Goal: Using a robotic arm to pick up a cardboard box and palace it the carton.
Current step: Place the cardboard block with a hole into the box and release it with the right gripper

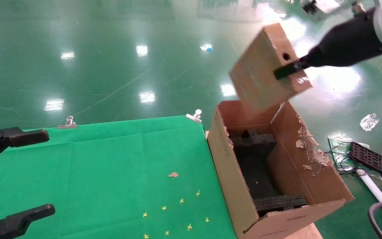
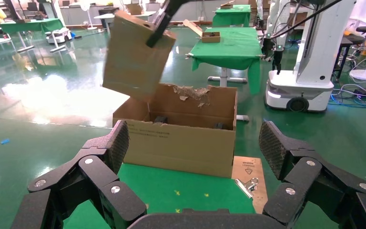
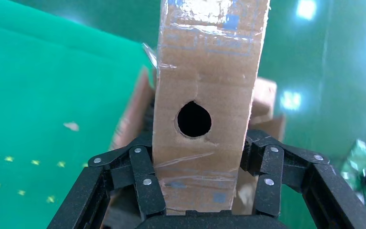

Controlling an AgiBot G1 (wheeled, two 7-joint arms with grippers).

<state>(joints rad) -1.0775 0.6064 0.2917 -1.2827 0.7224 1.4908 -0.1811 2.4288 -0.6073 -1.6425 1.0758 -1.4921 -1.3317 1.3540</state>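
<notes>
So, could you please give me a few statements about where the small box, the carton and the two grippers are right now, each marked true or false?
1. The right gripper is shut on the cardboard box. True.
2. The cardboard box already rests on the black foam inside the carton. False: it hangs tilted in the air above the carton's far end.
3. The left gripper is open and holds nothing. True.
4. The carton's flaps are closed. False: its top is open, with torn edges.
5. A round hole shows in the held box. True.
</notes>
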